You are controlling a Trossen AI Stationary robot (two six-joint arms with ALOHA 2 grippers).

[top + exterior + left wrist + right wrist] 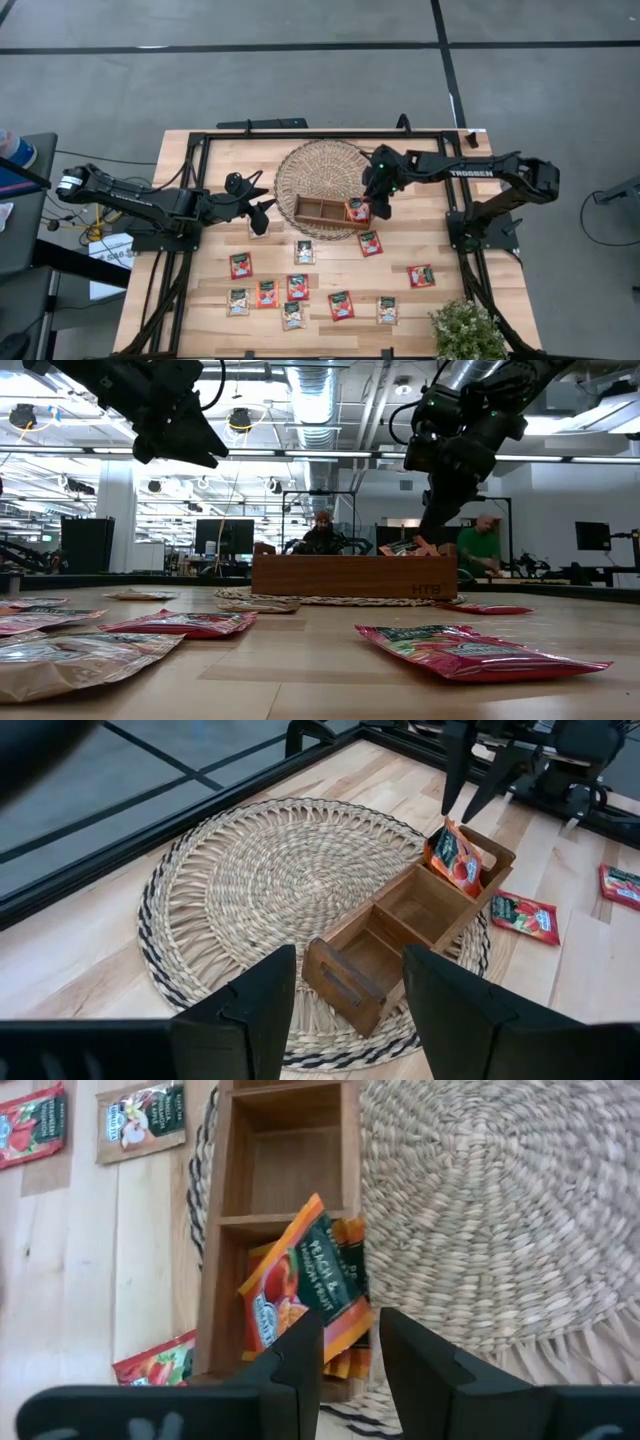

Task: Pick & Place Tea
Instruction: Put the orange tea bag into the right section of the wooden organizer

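The tea sachets (298, 287) are spread over the wooden table (440, 300), well apart from the right gripper (378, 203), while one orange sachet (297, 1288) is seen leaning tilted in the end compartment of the wooden tray (322, 211), just beneath that gripper's spread fingers (295, 1370). Nothing is held between them, and the sachet is not clearly touched. Further orange sachets are partly hidden under the leaning one, so their number cannot be told. A red sachet (370, 243) is laid on the table just beside the tray's near end. The tray is set on a round woven mat (318, 170), and its other two compartments are seen bare. The left gripper (262, 210) is held apart from the tray at its far end, fingers (250, 1010) parted and holding nothing. A potted plant (467, 330) is cut off at the table's corner.
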